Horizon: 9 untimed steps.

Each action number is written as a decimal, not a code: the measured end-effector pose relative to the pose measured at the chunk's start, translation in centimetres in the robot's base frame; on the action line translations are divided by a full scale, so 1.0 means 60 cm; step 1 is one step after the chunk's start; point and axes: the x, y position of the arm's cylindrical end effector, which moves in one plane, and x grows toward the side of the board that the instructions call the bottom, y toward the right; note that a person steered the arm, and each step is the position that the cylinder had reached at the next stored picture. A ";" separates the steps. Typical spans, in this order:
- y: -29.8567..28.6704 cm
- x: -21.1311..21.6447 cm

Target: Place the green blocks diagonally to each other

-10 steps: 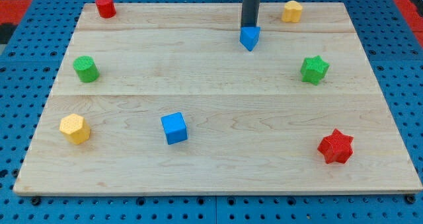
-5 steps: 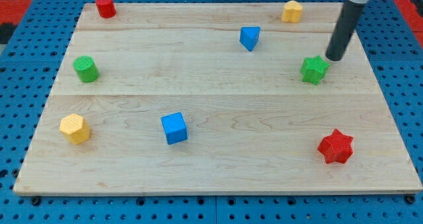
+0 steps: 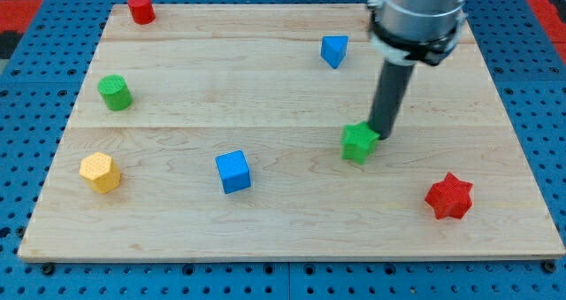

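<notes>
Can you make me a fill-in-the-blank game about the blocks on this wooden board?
1. My tip is touching the ____ star.
2. The blue cube sits to the view's ____ of that star.
3. The green cylinder is near the board's ____ edge in the view.
4. The red star is near the view's bottom ____ corner.

Missing words: green; left; left; right

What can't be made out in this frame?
- Yellow block at the view's top right: not visible, where the arm's grey housing fills the frame.
- Contact between my tip and the green star block: they meet at its upper-right edge; touching or a hair apart, cannot tell.
- Arm above the housing: cut off by the view's top edge.
</notes>
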 end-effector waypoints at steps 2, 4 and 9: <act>-0.056 -0.023; -0.335 -0.038; -0.428 -0.149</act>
